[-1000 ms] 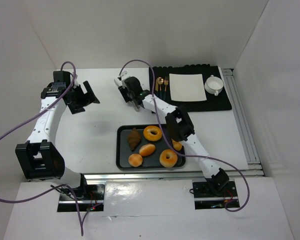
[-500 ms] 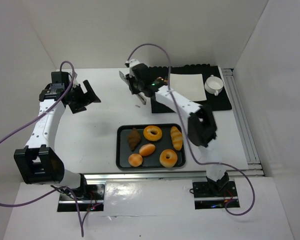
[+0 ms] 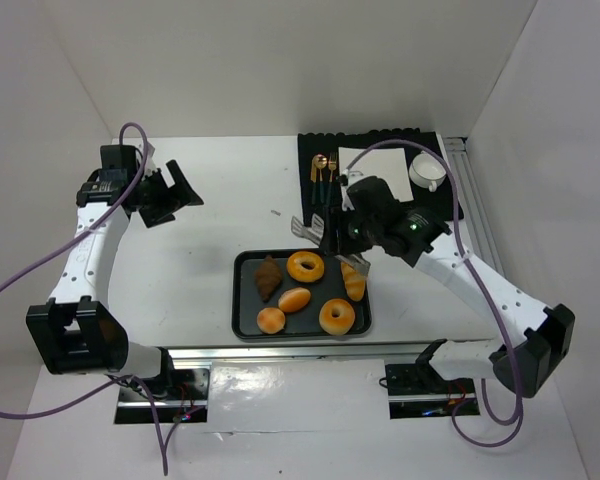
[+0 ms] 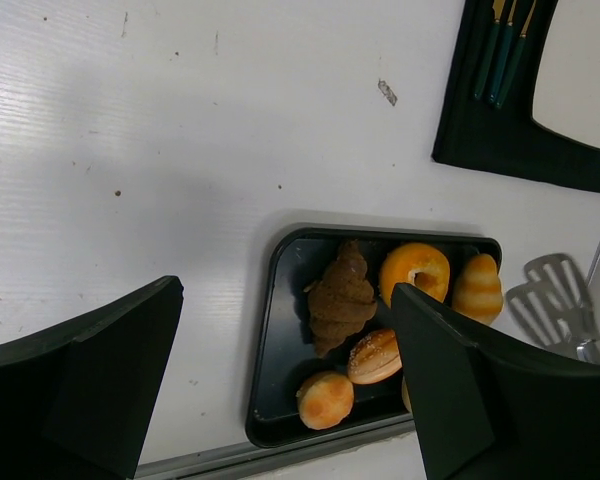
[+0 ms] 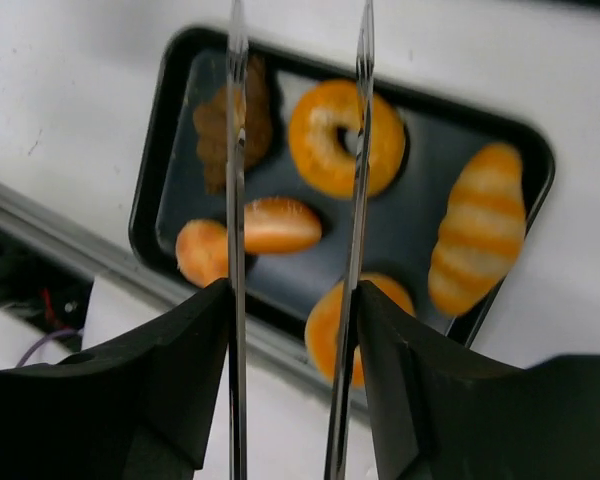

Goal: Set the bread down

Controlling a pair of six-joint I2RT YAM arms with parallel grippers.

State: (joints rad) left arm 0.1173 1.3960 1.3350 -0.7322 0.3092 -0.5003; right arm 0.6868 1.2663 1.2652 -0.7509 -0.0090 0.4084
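ok so right fingers (image 5: 160, 380) clamped on the tongs (image 5: 237, 200), left fingers (image 4: 90, 390) open: we'd straddle the golden ring (image 5: 315, 140) at 12 o'clock on the tray (image 5: 410, 200) before squeezing.

Six bread pieces (image 3: 305, 266), one tray (image 3: 242, 300), one tongs (image 3: 310, 228), one plate (image 3: 380, 170), one cup (image 3: 428, 170).

6 bread pcs lie flat in a dark tray (image 3: 248, 305). Dk-brown croissant (image 3: 269, 277) at 10 o'clock, golden ring (image 3: 305, 266) at 12, long ridged roll (image 3: 353, 278) at 3, lengthwise along the tray's 3 o'clock edge. Oval roll (image 3: 294, 300) approx. centre, round bun (image 3: 271, 320) at 7, 2nd ring (image 3: 337, 316) at 5.
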